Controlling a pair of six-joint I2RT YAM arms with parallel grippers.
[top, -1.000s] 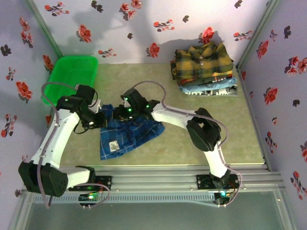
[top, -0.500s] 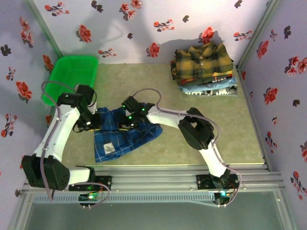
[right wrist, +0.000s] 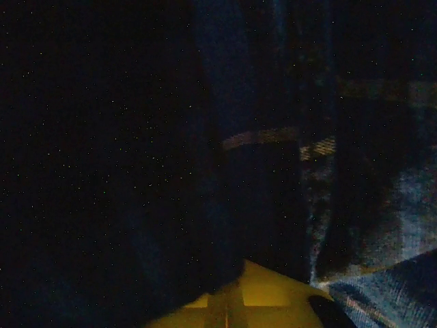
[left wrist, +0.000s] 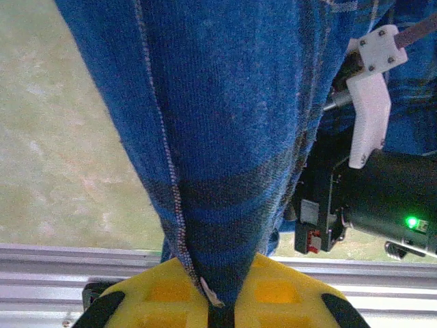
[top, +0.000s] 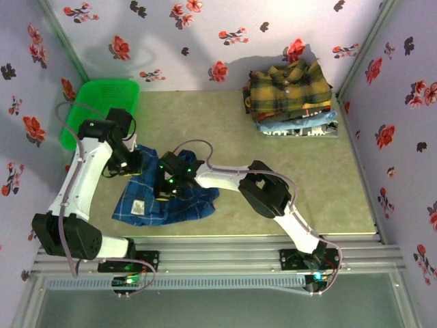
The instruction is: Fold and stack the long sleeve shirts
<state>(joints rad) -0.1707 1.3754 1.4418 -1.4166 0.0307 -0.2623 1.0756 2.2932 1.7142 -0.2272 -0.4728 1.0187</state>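
Note:
A dark blue plaid shirt (top: 183, 205) lies crumpled on the table at the near left. My left gripper (top: 135, 167) is at the shirt's upper left edge. In the left wrist view its yellow fingertips (left wrist: 273, 290) are shut on a fold of the blue cloth (left wrist: 225, 137), which hangs away from them. My right gripper (top: 165, 191) rests on the middle of the shirt; its yellow pads (right wrist: 273, 301) are shut with dark plaid cloth (right wrist: 273, 137) draped over them. At the back right stands a stack of folded shirts, a mustard-yellow plaid one (top: 290, 85) on top of light blue ones (top: 300, 124).
A green plastic basket (top: 99, 109) stands at the back left, close behind my left arm. The right arm's black wrist body (left wrist: 382, 198) hangs just right of the cloth in the left wrist view. Metal rails (top: 225, 249) run along the table's near edge.
Both grippers have moved left, the right one also toward the near edge, dragging the blue plaid shirt with them. The right gripper has closed on the cloth.

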